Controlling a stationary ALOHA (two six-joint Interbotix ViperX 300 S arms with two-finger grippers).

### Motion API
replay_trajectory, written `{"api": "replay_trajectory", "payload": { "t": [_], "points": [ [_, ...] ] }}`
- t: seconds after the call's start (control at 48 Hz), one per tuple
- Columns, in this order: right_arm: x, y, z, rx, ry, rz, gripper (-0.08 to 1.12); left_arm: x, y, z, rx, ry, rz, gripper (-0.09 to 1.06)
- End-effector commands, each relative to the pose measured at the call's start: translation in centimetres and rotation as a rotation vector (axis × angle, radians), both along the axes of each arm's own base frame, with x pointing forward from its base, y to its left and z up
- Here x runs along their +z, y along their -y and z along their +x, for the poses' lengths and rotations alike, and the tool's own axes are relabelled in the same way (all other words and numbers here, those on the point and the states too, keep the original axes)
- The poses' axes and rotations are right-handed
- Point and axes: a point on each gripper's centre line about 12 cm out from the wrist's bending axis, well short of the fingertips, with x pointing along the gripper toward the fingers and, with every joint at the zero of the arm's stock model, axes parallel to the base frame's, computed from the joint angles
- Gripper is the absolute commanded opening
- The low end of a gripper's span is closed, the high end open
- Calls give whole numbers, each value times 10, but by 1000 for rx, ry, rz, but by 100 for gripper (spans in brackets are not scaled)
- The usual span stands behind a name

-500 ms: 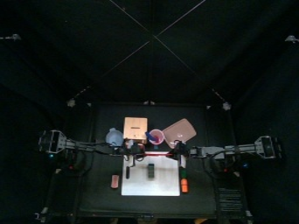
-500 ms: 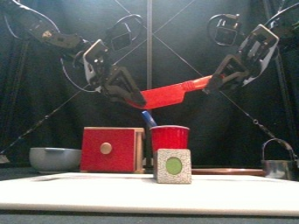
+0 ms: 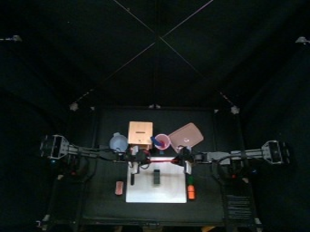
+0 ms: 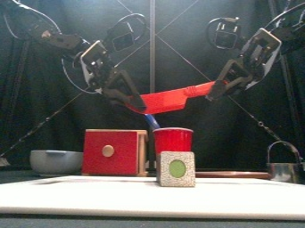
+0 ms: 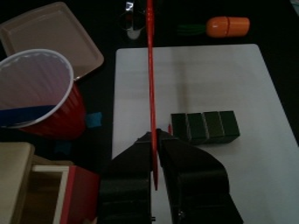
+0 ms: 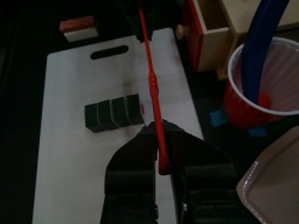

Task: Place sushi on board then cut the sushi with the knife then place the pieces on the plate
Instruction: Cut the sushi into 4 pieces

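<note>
**Jaws.** The left gripper has its jaws pressed onto one end of the red knife. The right gripper has its jaws clamped on the opposite end. Both arms carry the knife at once, and it hangs clear of everything below. The likely purpose is a two-arm regrasp or transfer that settles the tool in one gripper at a cutting attitude.

**Knife attitude.** The long axis runs from 9 o'clock to 3 o'clock, with the 3 o'clock end higher. Both wrist views show the knife as a thin line and the front view shows its broad face. The blade therefore stands on edge, with its flats toward 12 and 6 o'clock. The broader part appears to lie at the left gripper, but which end is the handle cannot be confirmed.

**Sushi roll.** The sushi roll lies on the white cutting board, below the knife and apart from it. Its four dark green blocks are joined. The long axis runs from 12 to 6 o'clock, with one end face square to the front view. The roll thus lies crosswise to the knife, which suits a slicing cut. Placement on the board is judged complete, and cutting has not begun.

**Surroundings.** The red cup stands at 12 o'clock of the board and holds the blue knife. The pink plate lies at about 1 o'clock and carries no pieces.
</note>
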Motion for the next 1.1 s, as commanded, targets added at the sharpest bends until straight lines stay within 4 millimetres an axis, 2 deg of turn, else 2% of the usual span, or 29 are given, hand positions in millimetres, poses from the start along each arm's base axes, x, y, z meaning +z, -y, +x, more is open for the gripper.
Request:
{"api": "replay_trajectory", "payload": {
  "t": [0.021,0.292,0.604,0.833,1.104],
  "points": [
    [6,-1,7,0,-41,12,37,12,-1,5,0,38,3,44],
    [-3,4,14,-13,-143,21,37,7,2,1,-4,23,-1,44],
    [-15,-3,20,14,-214,21,35,-10,38,2,-66,-16,-49,44],
    [-27,-11,25,40,-252,21,34,-28,55,7,-85,-60,-76,44],
    [-46,-21,26,53,-310,44,34,-33,56,14,-87,-60,-72,44]
  ]
}}
